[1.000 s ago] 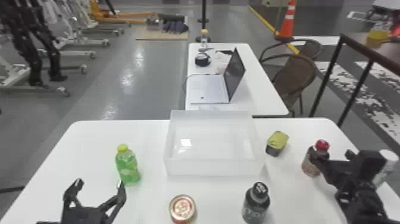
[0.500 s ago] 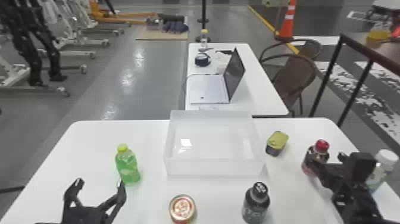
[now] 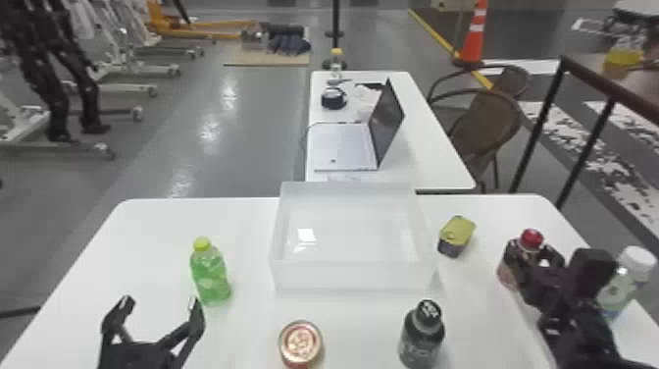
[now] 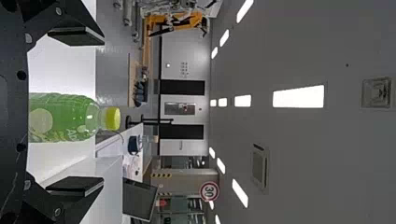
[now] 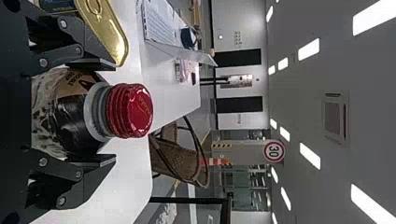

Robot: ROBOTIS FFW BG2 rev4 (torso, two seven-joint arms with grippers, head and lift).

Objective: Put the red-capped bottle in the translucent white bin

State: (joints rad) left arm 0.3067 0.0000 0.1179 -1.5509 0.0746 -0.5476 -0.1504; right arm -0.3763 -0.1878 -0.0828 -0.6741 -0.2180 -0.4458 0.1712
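Right fingers [image 3: 514,252] flat, parted | red-capped bottle [image 5: 70,112] between, rounded | bin [image 3: 343,277] translucent, boxy

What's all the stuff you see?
Bin: 1, whitish, table middle
Red-capped bottle: 1, dark, table's right
Green bottle: 1, green, left of bin
Black bottle: 1, black, front
White-capped bottle: 1, greenish, right edge
Tin: 1, yellow, right of bin
Can: 1, gold, front
White tables: 2, white, front and back
Laptop: 1, silver, back table
Chairs: 2, brown, back right
Cone: 1, orange, back
Frames: several, white, back left
Left pincer: 1, black, front left
Right pincer: 1, black, around red-capped bottle
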